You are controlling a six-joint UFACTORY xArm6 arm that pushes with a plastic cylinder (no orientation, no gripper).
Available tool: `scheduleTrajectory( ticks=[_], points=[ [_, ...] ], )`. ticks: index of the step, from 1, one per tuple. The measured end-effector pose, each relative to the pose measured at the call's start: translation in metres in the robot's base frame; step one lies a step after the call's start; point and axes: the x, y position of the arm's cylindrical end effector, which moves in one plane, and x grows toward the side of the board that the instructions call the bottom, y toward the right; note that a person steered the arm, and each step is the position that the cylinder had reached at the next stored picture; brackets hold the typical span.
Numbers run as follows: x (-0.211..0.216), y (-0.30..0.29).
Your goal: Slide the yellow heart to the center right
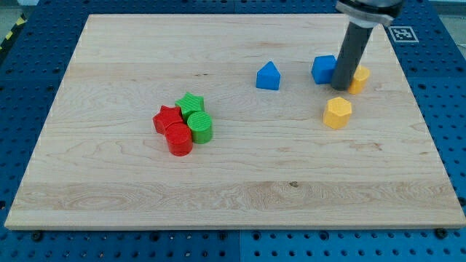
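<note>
1. Board: a pale wooden board (233, 182) lying on a blue perforated table (29, 44). A black-and-white marker tag (403, 33) sits on the table off the board's corner at the view's top right.
2. Rod: a straight dark rod (352, 54) comes down from the view's top right. My tip (341, 87) rests on the board between two blocks, a blue one at its 9 o'clock and a yellow one at its 3 o'clock, touching or very nearly touching both.
3. Pincer: the arm carries none, only the rod, so there is no wide, narrow or holding state to tell.
4. Yellow heart (357, 78): partly hidden behind the rod, just at the tip's 3 o'clock, in the upper right part of the board. Its shape is hard to confirm from the visible part.
5. Second yellow block (337, 112): many-sided, at 6 o'clock from the tip, near but apart.
6. Blue cube (324, 69): just at the tip's 9 o'clock.
7. Blue block with a peaked top (268, 76): further out at 9 o'clock, apart from the cube.
8. Cluster left of centre, all four touching: green star (191, 103), green cylinder (200, 126), red star (166, 118), red cylinder (179, 140).
</note>
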Motion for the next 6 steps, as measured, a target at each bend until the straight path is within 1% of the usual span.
scheduleTrajectory(
  ticks=[1,2,3,4,5,6],
  points=[
    [-0.034,-0.007],
    [-0.030,-0.006],
    [0.006,0.029],
    [0.012,0.059],
    [0.012,0.052],
    [0.012,-0.021]
  ],
)
